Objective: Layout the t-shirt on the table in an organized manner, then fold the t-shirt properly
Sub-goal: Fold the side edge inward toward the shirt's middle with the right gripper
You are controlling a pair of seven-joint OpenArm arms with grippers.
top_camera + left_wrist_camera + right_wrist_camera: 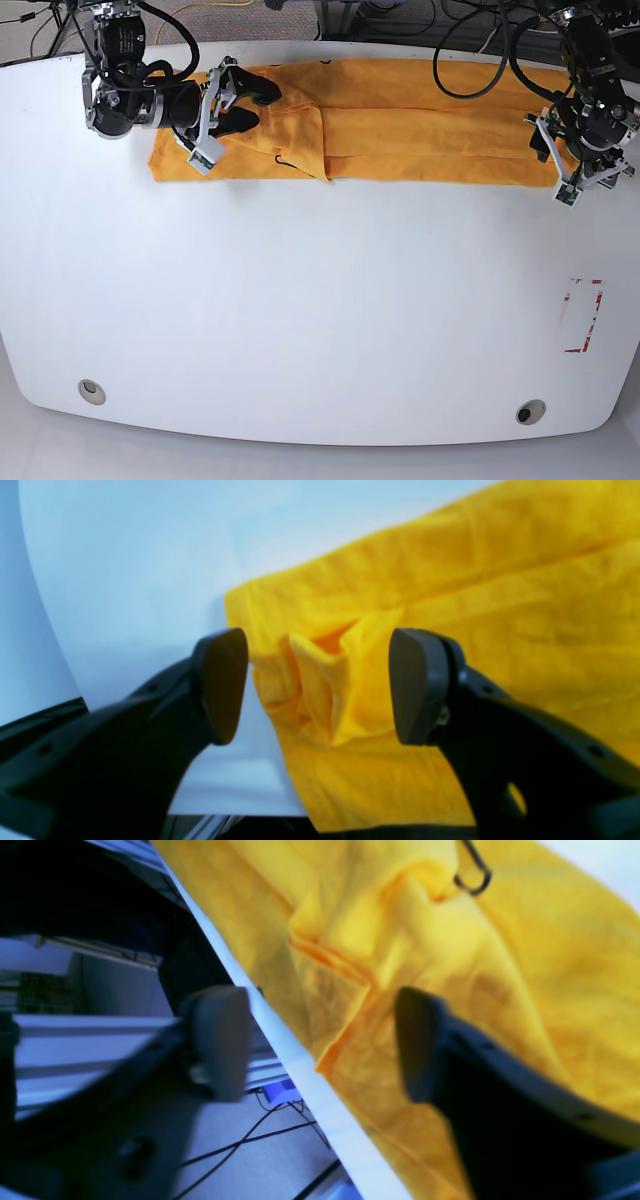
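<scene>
The orange-yellow t-shirt (400, 135) lies folded into a long band along the desk's (300, 320) far edge. Both end effectors, left (318, 686) and right (320, 1045), hover over its opposite ends, jaws spread wide, gripping nothing.

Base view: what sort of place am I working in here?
Probably a robotics lab or test bench, not a home. Two arms work an orange t-shirt on a bare white table with a red-taped rectangle, grommet holes, and loose cables behind.
</scene>
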